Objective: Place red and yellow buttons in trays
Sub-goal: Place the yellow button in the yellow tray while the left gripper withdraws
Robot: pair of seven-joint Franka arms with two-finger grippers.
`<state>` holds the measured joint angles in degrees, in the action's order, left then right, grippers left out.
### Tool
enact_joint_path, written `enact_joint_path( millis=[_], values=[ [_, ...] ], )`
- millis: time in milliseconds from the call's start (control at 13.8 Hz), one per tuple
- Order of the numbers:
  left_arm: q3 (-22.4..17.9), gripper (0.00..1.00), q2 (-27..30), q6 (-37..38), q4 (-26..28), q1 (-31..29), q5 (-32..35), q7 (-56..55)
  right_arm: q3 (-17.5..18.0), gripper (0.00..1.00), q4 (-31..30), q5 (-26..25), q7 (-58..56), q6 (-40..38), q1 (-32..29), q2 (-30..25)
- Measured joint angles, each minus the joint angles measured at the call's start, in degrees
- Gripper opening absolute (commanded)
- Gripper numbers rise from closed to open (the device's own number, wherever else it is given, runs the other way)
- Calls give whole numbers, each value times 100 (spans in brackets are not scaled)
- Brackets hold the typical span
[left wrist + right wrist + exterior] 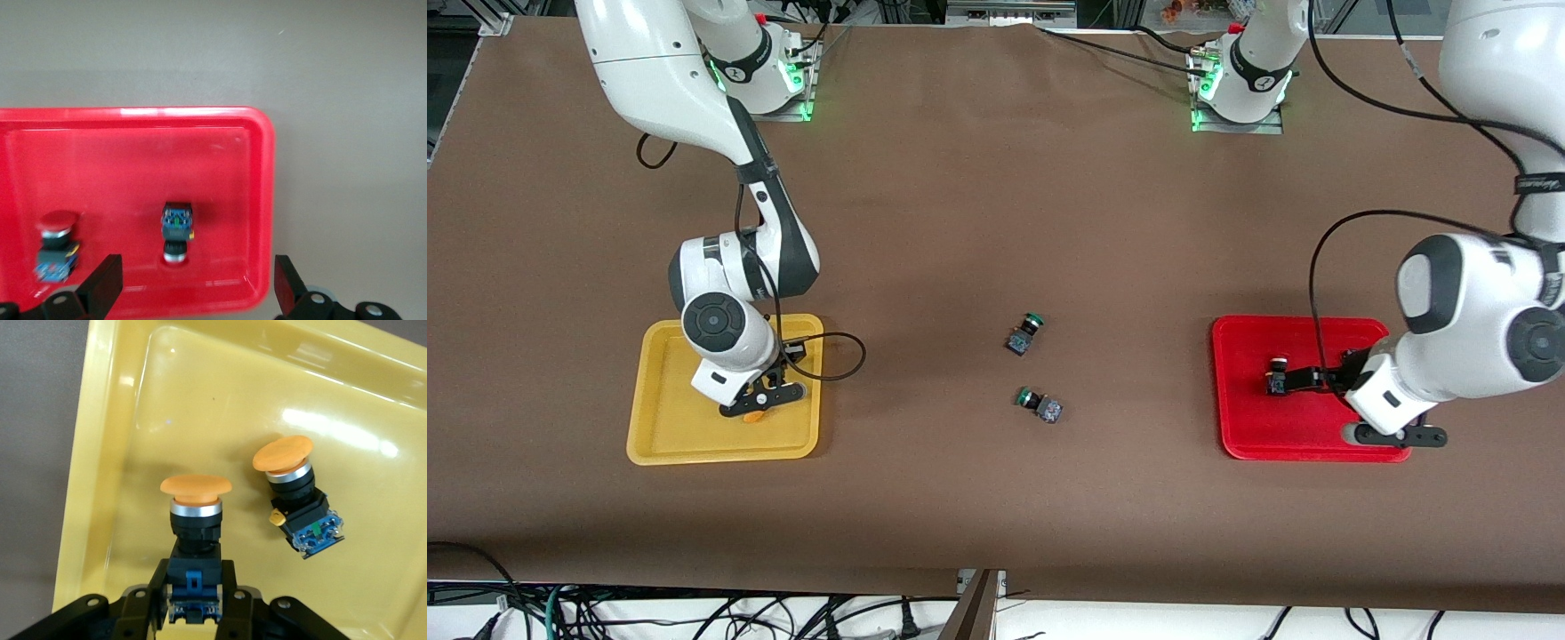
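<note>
Right hand is hanging over the yellow tray toward the right arm's end of the bench. Its fingers are closing narrowly on the blue-grey base of the held yellow button. Gripping the block base is leaving the cap free. The long axis is running across the fingers, with the orange cap pointing out sideways. Whether the cap is touching the floor cannot be told. The second yellow button is lying tilted in the same tray just beside it, apart from the fingers.

Left hand is hovering over the red tray with its fingers spread wide and gripping nothing. Two red buttons appear to be lying inside this tray, axes roughly parallel and caps pointing opposite ways.

Two green-capped switches are lying mid-bench, between the trays. They are probably being left out by colour.
</note>
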<state>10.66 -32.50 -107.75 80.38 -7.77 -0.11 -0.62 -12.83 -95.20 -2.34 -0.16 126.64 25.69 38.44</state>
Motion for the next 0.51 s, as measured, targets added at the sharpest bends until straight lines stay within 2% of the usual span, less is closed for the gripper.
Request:
enact_joint_path(
  millis=[72,217,434,507],
  values=[
    [-38,100,143,276,-219,42,0,-9,0,72,2,111,0,22,-1,-8],
    [-235,100,590,654,-387,106,1,-13,-5,79,43,373,0,33,-5,-43],
    [-349,100,1318,1065,-368,108,56,-11,6,83,255,449,0,-33,8,-185],
    [-348,100,1509,1162,-357,120,56,-11,17,91,317,450,0,-93,22,-280]
  ],
)
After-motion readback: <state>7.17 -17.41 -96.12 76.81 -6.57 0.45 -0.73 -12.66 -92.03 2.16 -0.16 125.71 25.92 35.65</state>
